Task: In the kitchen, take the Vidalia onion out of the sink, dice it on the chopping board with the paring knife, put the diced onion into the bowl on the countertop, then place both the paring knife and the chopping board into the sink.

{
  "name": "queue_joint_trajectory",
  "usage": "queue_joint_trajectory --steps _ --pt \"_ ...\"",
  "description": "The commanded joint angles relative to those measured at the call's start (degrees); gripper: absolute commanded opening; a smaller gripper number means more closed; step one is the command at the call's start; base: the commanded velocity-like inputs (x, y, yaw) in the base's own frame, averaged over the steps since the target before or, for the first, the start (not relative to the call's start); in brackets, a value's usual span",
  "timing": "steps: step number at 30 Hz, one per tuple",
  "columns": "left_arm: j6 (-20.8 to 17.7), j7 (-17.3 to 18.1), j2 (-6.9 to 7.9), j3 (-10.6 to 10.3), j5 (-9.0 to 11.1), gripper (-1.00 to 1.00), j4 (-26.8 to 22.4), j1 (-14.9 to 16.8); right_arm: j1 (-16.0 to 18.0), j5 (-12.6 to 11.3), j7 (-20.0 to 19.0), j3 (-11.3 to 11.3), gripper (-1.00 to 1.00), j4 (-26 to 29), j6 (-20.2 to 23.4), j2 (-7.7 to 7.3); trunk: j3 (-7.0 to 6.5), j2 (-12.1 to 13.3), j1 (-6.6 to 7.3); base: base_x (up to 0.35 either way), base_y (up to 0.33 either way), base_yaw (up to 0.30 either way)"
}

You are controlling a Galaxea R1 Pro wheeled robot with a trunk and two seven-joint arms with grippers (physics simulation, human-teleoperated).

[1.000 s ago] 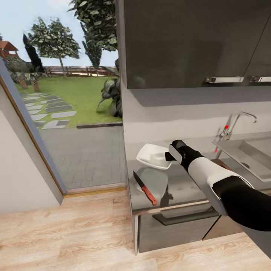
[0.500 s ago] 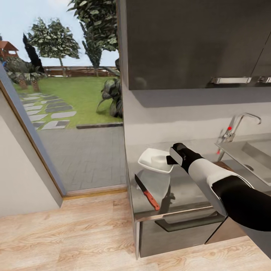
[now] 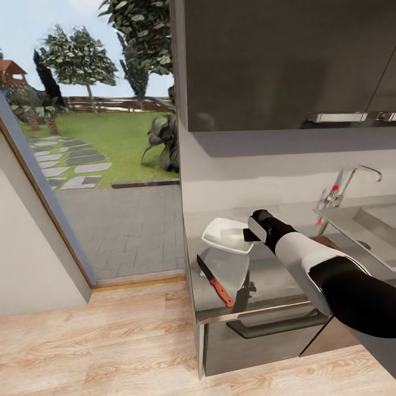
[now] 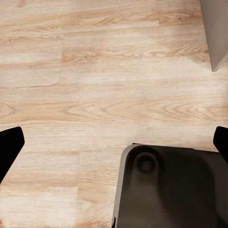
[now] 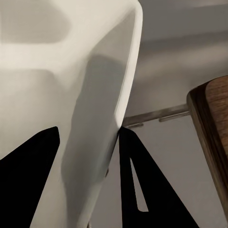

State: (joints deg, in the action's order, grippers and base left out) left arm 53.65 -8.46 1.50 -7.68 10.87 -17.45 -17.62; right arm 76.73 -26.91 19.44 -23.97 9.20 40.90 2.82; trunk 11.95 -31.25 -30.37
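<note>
**A:** Two fingers of the right gripper (image 5: 88, 161) are pinching the bowl (image 3: 226, 235) by its rim, one each side of the wall. The bowl's lifted off the countertop (image 3: 264, 275), tilted, with the paring knife (image 3: 215, 281) lying below near the front edge.

**B:** And the chopping board (image 5: 212, 128)?

**A:** Just beside it in the wrist view. I'd level the bowl before setting it down and keep it off the knife. A rim pinch like that could slip if swung fast.

**B:** Left gripper (image 4: 114, 142)?

**A:** Spread wide, holding nothing, over the floor (image 4: 95, 71).
</note>
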Motion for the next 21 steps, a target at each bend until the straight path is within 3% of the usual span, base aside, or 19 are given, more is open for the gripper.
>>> queue_joint_trajectory --steps 1,21 --pt "0.1 -0.3 0.06 -0.5 0.4 1.00 -0.1 0.0 0.0 -0.6 0.4 -0.3 -1.00 0.0 0.2 0.00 0.09 -0.1 -0.02 0.000 0.000 0.000" --pt "0.1 -0.4 0.04 -0.5 0.4 1.00 -0.1 0.0 0.0 -0.6 0.2 -0.3 -1.00 -0.1 -0.1 0.00 0.57 -0.1 -0.02 0.000 0.000 0.000"
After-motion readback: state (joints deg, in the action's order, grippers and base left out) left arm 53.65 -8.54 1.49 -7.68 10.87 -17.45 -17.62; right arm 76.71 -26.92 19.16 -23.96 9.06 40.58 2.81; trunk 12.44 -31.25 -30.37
